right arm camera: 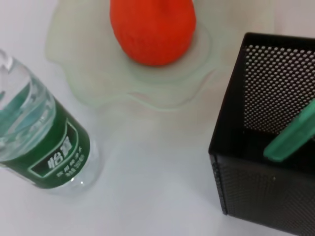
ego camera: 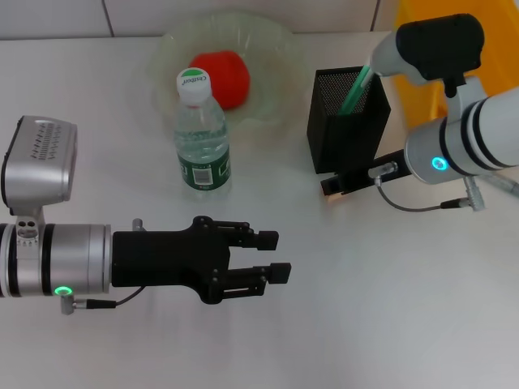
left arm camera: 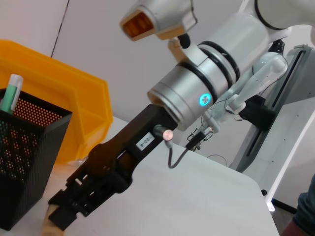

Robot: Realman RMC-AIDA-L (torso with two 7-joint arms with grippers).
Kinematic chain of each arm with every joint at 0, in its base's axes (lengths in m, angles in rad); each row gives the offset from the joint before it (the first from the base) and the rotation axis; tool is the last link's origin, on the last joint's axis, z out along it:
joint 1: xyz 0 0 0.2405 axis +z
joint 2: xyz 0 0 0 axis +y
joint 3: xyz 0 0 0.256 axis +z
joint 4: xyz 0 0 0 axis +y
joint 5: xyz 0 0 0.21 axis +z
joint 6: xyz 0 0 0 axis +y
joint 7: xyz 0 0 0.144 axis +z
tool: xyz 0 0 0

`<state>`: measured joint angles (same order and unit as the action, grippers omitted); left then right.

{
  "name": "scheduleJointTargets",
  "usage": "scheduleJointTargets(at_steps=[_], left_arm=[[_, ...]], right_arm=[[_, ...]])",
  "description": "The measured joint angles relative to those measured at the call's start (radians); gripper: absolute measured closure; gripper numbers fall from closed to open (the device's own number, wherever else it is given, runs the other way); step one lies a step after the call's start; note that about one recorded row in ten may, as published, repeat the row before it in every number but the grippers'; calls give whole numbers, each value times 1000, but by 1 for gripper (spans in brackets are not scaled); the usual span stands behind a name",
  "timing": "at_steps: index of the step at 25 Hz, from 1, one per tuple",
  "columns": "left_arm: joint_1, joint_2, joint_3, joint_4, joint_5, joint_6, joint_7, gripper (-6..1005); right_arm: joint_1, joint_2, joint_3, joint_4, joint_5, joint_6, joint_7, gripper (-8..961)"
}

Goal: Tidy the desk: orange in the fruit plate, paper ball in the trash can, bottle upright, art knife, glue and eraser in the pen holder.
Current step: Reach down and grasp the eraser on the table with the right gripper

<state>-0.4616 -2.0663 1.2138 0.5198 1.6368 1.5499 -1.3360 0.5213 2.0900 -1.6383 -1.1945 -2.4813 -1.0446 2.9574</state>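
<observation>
Tiny tan rectangular eraser (ego camera: 331,188) pinched in right jaws (ego camera: 339,185) beside square black mesh pen holder (ego camera: 345,121); left jaws (ego camera: 272,255) spread above worktop (ego camera: 389,308).

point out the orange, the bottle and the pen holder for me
orange (ego camera: 223,77): head view, middle of the fruit, in the fruit plate.
bottle (ego camera: 203,172): head view, on its green label.
pen holder (ego camera: 340,142): head view, on its front mesh wall.
</observation>
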Motion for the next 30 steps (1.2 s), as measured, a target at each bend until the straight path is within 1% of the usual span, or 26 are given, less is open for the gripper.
scheduleJointTargets(at_steps=[7, 13, 18, 21, 23, 26, 30], left_arm=[[1, 0, 0, -1, 0, 1, 0, 447], [1, 0, -3, -1, 0, 6, 0, 447], [1, 0, -4, -1, 0, 8, 0, 446], [1, 0, -3, -1, 0, 8, 0, 446], [1, 0, -3, -1, 0, 8, 0, 446], [1, 0, -1, -1, -1, 9, 0, 446], [1, 2, -3, -1, -1, 21, 0, 445]], right_arm=[[-70, -4, 8, -123, -2, -45, 0, 585], [-130, -4, 29, -277, -2, -140, -14, 588], [-151, -3, 68, -365, -2, -200, -18, 694], [-141, -6, 76, -362, -1, -221, -36, 779], [-129, -7, 72, -351, 4, -224, -62, 755], [-93, -7, 66, -326, 15, -230, -104, 719], [-17, -7, 56, -241, 75, -252, -226, 672]])
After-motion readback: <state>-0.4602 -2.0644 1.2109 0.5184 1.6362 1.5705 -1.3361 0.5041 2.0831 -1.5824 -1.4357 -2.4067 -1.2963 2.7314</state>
